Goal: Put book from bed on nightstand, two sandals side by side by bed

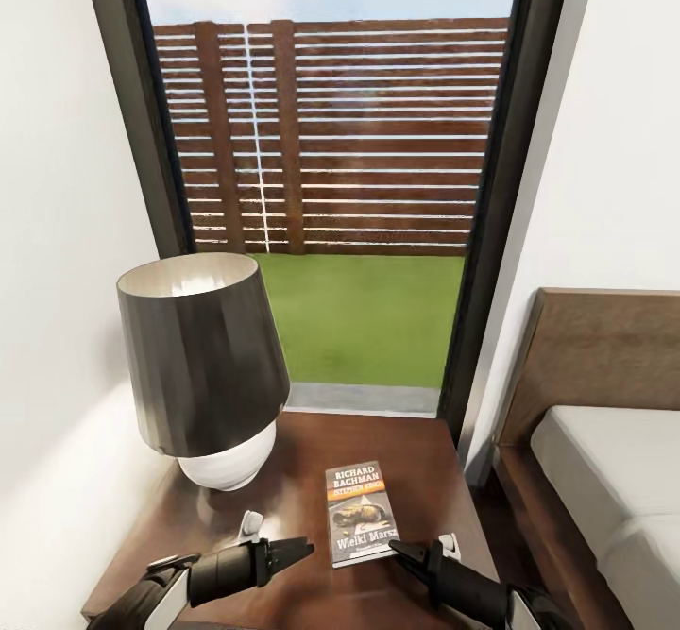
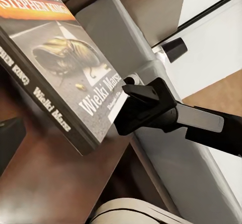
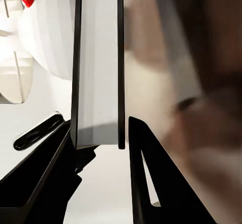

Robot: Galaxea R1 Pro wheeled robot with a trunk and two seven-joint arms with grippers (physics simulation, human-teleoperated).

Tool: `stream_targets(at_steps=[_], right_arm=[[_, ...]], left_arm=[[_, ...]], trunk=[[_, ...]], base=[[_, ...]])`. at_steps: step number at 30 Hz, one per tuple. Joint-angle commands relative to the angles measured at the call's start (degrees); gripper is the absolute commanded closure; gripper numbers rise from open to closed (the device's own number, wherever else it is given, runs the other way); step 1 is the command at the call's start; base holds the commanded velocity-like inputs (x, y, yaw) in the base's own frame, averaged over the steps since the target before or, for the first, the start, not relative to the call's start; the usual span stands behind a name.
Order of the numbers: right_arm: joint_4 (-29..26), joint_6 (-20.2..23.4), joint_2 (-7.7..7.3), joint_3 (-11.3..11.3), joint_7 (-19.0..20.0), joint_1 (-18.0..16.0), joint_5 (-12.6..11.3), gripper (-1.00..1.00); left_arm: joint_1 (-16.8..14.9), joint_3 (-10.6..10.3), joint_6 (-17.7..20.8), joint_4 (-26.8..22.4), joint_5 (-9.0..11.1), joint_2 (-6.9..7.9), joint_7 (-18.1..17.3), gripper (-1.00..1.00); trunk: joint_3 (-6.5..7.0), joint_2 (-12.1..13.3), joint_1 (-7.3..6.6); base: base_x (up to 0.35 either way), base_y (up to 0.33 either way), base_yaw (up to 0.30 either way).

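Observation:
The book (image 1: 362, 514), a dark paperback with "RICHARD BACHMAN" and an orange band, is held just above the dark brown nightstand (image 1: 406, 441), beside the lamp. My right gripper (image 1: 421, 547) holds the book by its near right corner. In the right wrist view its fingertips (image 3: 138, 133) straddle the book's edge (image 3: 98, 83). My left gripper (image 1: 276, 536) is open and empty, just left of the book's near end (image 2: 60, 68). The bed (image 1: 614, 479) stands to the right of the nightstand. The sandals are out of view.
A lamp with a dark shade (image 1: 200, 356) and white base (image 1: 231, 465) takes up the nightstand's left half. A white wall lies close on the left. A tall window (image 1: 331, 139) behind shows a wooden fence and grass. The bed's brown headboard (image 1: 604, 356) rises at right.

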Motion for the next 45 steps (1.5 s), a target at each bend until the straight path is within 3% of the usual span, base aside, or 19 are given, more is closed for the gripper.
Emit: stream_targets(at_steps=[1, 13, 25, 45], right_arm=[[2.1, -0.5, 0.00, 0.1, -1.8, 0.0, 0.9, 1.00], [2.1, -0.5, 0.00, 0.1, -1.8, 0.0, 0.9, 1.00], [2.1, -0.5, 0.00, 0.1, -1.8, 0.0, 0.9, 1.00], [1.4, -0.5, 0.02, 0.2, -1.9, 0.0, 1.3, 1.00]], left_arm=[[0.0, -0.4, 0.6, 0.0, 0.6, 0.06, -0.1, -1.00], [0.0, -0.4, 0.7, 0.0, 0.6, 0.05, -0.1, -1.00], [0.0, -0.4, 0.7, 0.0, 0.6, 0.04, -0.1, -1.00], [0.0, -0.4, 0.6, 0.0, 0.6, 0.04, -0.1, -1.00]], trunk=[[0.16, 0.0, -0.02], [0.52, 0.8, -0.46], [2.67, 5.6, -3.10], [2.67, 5.6, -3.10]], base=[[0.000, 0.000, 0.000], [0.000, 0.000, 0.000], [0.000, 0.000, 0.000], [0.000, 0.000, 0.000]])
